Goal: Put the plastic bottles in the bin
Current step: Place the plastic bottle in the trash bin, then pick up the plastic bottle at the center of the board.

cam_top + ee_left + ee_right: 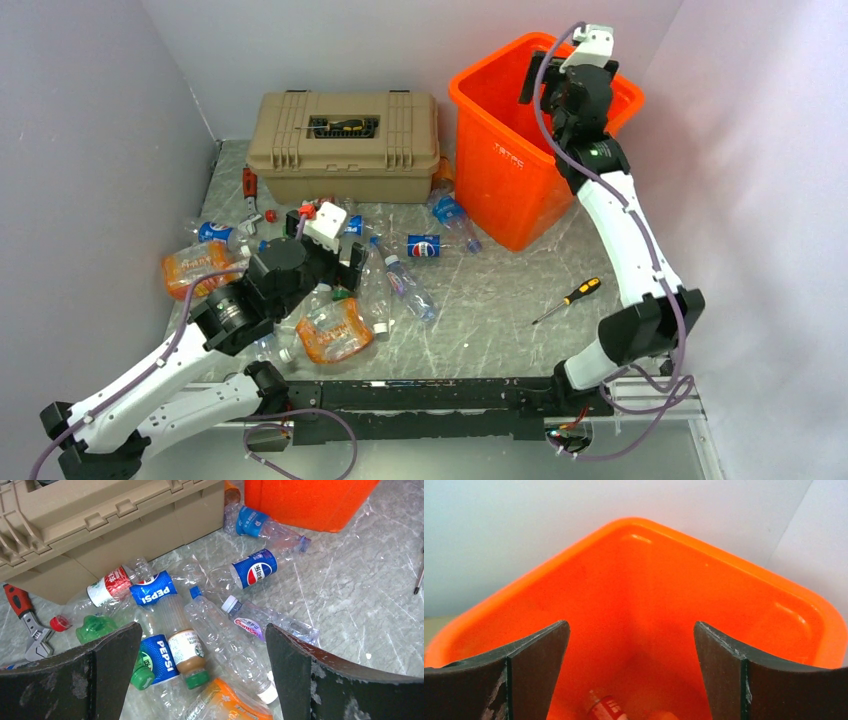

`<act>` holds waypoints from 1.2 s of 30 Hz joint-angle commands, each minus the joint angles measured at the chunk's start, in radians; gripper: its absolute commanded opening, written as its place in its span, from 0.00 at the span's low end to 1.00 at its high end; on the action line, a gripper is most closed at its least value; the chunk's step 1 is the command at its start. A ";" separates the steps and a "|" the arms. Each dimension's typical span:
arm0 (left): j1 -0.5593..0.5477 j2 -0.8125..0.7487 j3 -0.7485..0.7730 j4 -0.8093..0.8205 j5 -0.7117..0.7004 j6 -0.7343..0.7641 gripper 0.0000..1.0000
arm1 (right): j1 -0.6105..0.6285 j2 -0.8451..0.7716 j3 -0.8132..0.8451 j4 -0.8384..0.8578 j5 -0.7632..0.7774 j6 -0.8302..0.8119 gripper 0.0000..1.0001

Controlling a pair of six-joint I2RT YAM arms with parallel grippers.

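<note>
Orange bin [497, 170] beneath extended right arm [627, 225]; fingers [531, 670] spread, empty.

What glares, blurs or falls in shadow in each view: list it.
Top external: even, sharp light, faint sheen on the table. Left wrist: Pepsi bottles crisp, the left gripper dark in the foreground. Right wrist: glossy highlights on the orange bin, its floor dim and soft.
</note>
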 commanded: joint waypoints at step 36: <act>0.005 0.032 -0.001 0.025 -0.179 -0.012 0.99 | 0.787 -0.454 -0.948 -0.149 0.193 0.440 1.00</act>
